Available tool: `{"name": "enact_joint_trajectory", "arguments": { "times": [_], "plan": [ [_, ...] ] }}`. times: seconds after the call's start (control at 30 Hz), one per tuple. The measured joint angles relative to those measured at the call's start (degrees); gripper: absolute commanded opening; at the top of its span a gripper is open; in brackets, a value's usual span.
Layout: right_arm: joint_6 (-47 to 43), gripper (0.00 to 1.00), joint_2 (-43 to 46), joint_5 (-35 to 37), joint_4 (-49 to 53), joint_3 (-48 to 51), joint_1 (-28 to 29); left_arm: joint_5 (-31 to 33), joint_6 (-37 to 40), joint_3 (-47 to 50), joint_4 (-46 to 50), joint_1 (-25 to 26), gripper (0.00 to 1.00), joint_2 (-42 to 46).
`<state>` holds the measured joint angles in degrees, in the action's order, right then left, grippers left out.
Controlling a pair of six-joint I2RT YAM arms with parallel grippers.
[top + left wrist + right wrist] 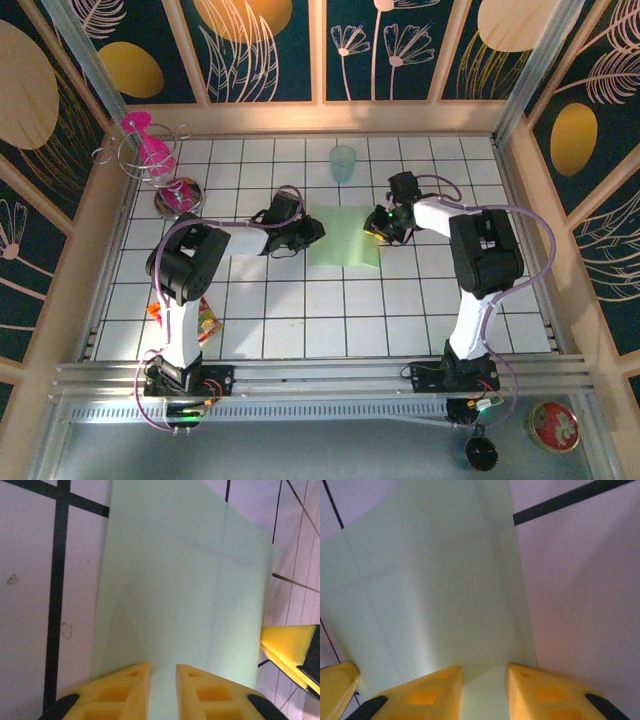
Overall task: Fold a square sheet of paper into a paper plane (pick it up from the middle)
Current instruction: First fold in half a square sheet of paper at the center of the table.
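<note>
Tabletop point(300, 330): white tiles with dark grout, walled on three sides.

Sheet point(343, 240): light green, at tabletop centre, lying roughly flat between the two grippers. Grout lines faintly visible through it in the wrist views.

Left gripper point(314, 235): set on the left edge of the sheet. Yellow fingers point(125, 685) drawn close with a narrow gap and paper showing in the gap. Cannot tell whether pinching the paper.

Right gripper point(376, 235): set on the right edge of the sheet, opposite the left gripper. Fingers point(535, 690) slightly apart, with paper rising into the gap. Cannot tell whether clamped on it.

Wire rack point(140, 160): far left corner, holding a pink glass point(150, 148). Well apart from the sheet.

Cup point(343, 163): pale teal, upright, near the far edge of the sheet but not touching it.

Bowl point(180, 197): metal, just beside the rack.

Packet point(207, 322): near left, beside the left arm.
</note>
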<state>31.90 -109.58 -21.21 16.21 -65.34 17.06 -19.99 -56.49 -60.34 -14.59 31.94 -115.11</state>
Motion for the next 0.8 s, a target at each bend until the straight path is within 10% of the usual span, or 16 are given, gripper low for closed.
{"name": "enact_joint_trajectory", "arguments": {
  "times": [0.37,0.8],
  "plan": [
    [1.0,0.3,-0.9,-2.3,-3.0,-0.2,1.2,0.9,-1.2,1.9,-1.6,0.0,0.27,1.3],
    [1.4,0.3,-2.9,-3.0,-4.3,-2.2,3.9,-0.9,-5.3,7.0,-11.0,0.1,0.78,4.6]
  ]
}}
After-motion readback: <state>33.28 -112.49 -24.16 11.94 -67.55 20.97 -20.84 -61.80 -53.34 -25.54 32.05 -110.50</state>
